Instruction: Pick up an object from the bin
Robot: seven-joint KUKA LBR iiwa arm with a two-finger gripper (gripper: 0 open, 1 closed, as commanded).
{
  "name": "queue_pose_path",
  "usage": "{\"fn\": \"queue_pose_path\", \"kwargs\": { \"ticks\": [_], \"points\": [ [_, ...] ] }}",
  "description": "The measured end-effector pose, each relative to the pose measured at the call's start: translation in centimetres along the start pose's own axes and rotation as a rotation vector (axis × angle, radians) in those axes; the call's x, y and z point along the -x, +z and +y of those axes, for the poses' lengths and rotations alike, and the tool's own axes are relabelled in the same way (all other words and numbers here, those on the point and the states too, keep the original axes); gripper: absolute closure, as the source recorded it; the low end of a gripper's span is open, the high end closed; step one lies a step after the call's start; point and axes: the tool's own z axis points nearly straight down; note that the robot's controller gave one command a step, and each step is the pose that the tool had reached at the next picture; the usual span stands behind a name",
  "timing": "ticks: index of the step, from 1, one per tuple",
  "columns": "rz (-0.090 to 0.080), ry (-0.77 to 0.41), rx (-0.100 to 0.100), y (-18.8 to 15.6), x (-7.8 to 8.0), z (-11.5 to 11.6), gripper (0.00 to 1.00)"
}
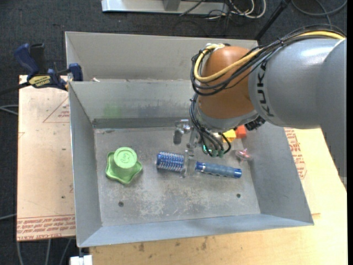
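My gripper [188, 147] hangs low in the middle of the bin, under the arm's orange cover. Its tip comes down at the middle of a blue round hairbrush on the floor. Just to its left lies the brush's bristly head [170, 162]. Just to its right lies the brush's blue handle, lying nearly level. Whether the gripper touches the brush I cannot tell.
A green ribbed cup [124, 165] lies upside down at the bin's left. A small pink piece [243, 155] rests at the right, and an orange block [240, 132] peeks out below the cover. The arm crosses in from the right.
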Motion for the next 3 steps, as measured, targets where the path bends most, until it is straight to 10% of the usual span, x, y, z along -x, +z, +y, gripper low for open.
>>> {"fn": "queue_pose_path", "kwargs": {
  "ticks": [1,2,3],
  "points": [
    [-0.001,-0.008,-0.001,8.3,1.6,-1.2,0.0],
    [-0.006,-0.008,0.001,7.9,1.7,-1.1,1.0],
    [-0.016,0.011,0.002,-6.1,1.2,0.4,1.0]
  ]
}}
